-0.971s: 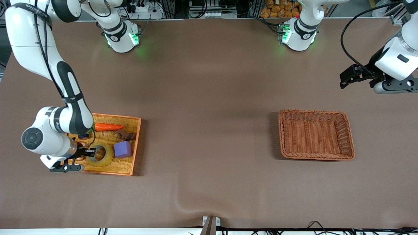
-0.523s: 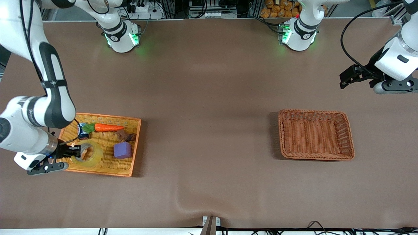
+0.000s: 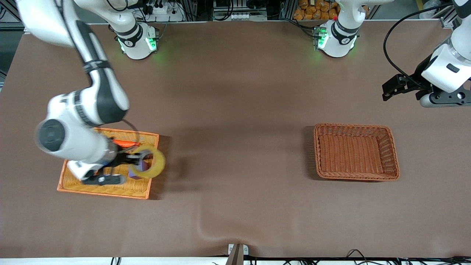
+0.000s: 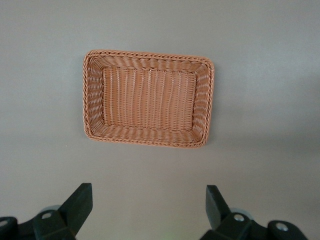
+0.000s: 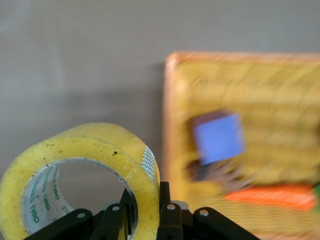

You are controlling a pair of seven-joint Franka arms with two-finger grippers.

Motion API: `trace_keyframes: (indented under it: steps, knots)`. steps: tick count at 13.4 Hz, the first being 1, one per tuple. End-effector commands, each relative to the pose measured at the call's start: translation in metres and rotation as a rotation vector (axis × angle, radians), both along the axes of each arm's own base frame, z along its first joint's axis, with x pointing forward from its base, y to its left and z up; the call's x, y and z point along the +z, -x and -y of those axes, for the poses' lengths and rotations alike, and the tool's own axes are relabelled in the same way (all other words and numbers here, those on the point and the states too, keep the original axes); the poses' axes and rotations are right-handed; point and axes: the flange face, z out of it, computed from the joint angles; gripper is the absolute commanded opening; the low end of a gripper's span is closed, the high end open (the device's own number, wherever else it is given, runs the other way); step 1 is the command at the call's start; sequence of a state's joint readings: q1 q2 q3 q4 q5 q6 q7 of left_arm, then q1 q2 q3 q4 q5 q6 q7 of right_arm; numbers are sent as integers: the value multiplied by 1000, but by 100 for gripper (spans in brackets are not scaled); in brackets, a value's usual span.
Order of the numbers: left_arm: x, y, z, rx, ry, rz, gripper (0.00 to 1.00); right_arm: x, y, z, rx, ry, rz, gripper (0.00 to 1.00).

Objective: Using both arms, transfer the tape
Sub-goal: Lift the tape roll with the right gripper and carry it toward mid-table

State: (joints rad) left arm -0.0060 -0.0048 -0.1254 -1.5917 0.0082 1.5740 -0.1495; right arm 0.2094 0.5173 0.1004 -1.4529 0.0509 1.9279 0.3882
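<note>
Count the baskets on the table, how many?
2: an orange tray basket at the right arm's end, and an empty brown wicker basket toward the left arm's end. None seems hidden.

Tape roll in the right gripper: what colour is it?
Translucent yellow, with a grey-white printed inner core; the tape shows best in the right wrist view.

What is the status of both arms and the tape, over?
Right claw shut on tape, airborne over orange tray's edge. Left claw open, waiting above wicker basket. Nothing in the way.
</note>
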Motion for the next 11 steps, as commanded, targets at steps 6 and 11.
trace_keyframes:
  steps: [6, 11]
  knots:
    - [1, -2, -1, -1, 22, 6, 100, -99, 87, -236, -413, -5, -18, 0]
    - [-2, -1, 1, -4, 21, -2, 100, -149, 123, -295, -432, -59, 20, 42]
